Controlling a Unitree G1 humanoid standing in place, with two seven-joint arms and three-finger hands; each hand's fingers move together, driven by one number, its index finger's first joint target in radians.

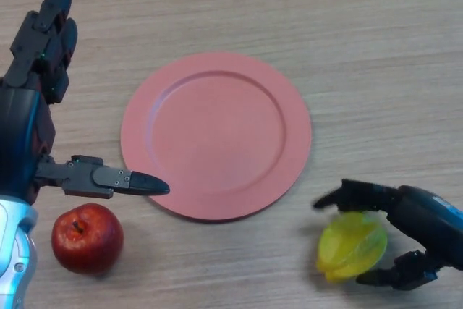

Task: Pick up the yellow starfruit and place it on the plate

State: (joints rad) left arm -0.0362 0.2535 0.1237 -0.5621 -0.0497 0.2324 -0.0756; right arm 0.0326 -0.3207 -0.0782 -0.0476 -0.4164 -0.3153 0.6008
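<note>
Right hand [423,233] curled round the glossy, ridged yellow starfruit [351,247] beside the smooth round pink plate [217,135]; left hand [32,117] splayed open above a red apple [87,238].

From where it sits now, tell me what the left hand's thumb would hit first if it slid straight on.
Hard to say: in the image the left hand has its thumb tip over the pink plate's near-left rim, but its height is unclear, so whether it would hit anything can't be told.

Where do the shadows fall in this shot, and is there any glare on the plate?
Head view: soft shadows sit just below the apple and beside the starfruit under the right hand; the plate shows a faint pale sheen along its left inner rim; the wood table is evenly lit.
</note>
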